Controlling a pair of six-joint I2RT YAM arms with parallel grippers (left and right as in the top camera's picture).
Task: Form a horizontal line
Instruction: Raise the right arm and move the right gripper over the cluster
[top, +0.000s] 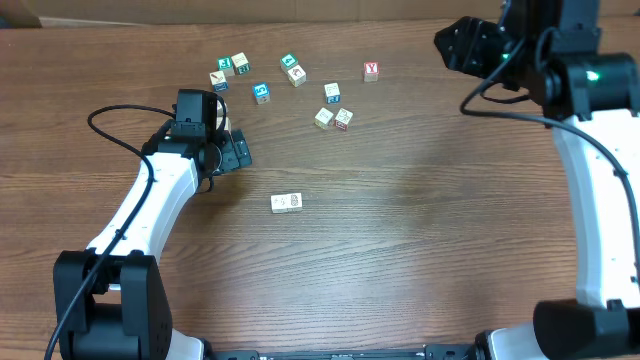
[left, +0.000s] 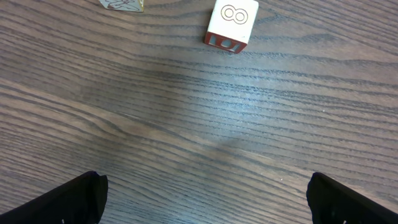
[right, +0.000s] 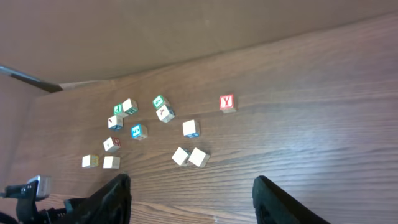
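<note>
My left claw (left: 211, 202) and right claw (right: 199, 199) stand apart, empty. The Y cube (top: 371, 71) by the worktop's (top: 420, 250) far edge seems light, rigid; I would pinch opposite faces.

Left wrist view: cube (left: 122, 4) cut off by the top edge, its marks unreadable. Left gripper (left: 205, 205): fingers (left: 68, 202) cropped by the bottom edge. Right gripper (right: 199, 202): fingers (right: 283, 202) likewise cropped. Overhead: marks on the pair of cubes (top: 286, 202) were too small to read.
</note>
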